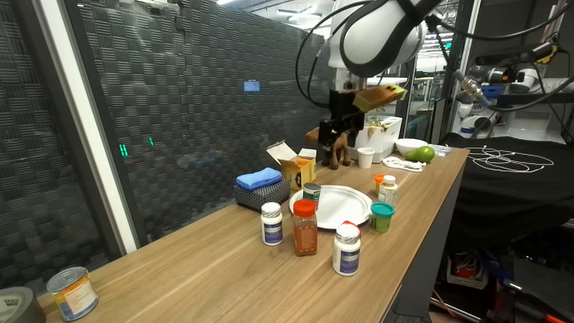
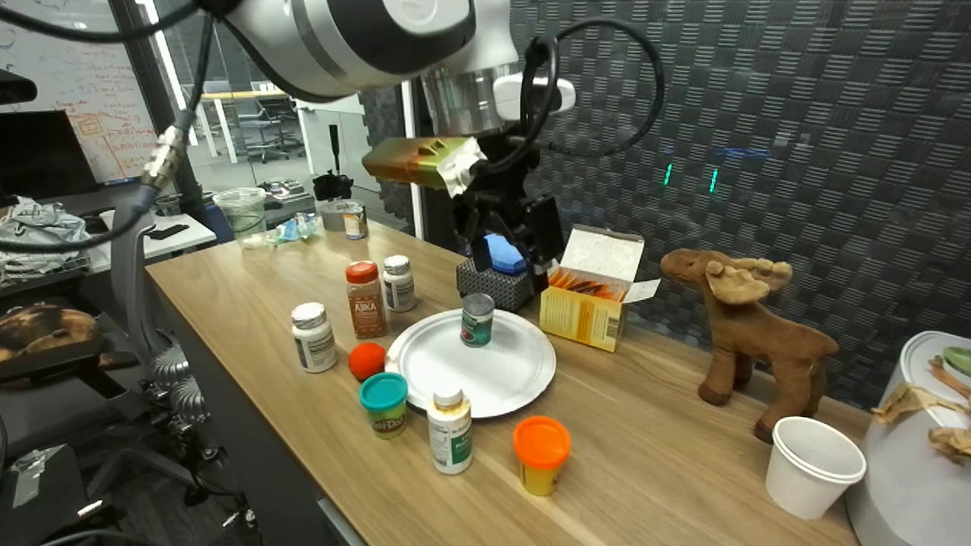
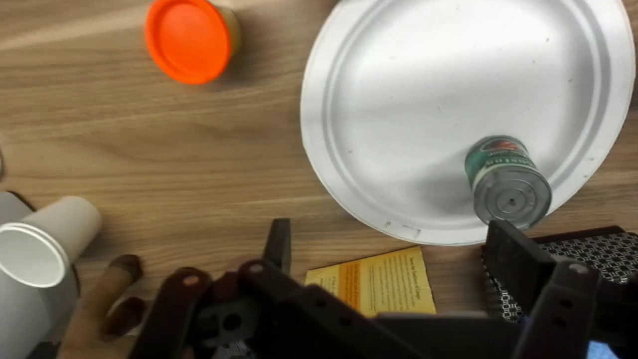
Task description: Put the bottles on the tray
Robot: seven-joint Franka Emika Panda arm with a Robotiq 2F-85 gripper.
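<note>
The black claw [image 3: 391, 232] is spread wide; a red-capped, rust-coloured bottle [image 1: 305, 232] is stood near the round white plate [image 2: 497, 379].

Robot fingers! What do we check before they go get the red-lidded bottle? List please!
1. Fingers open, holding nothing: ok.
2. Red-lidded spice bottle standing upright: ok.
3. Its lid screwed tight: cannot tell.
4. Fingers lined up with that bottle: not ok; the wrist view shows the yellow carton between them.
5. White plate has room beside the green-labelled can on it: ok.
</note>
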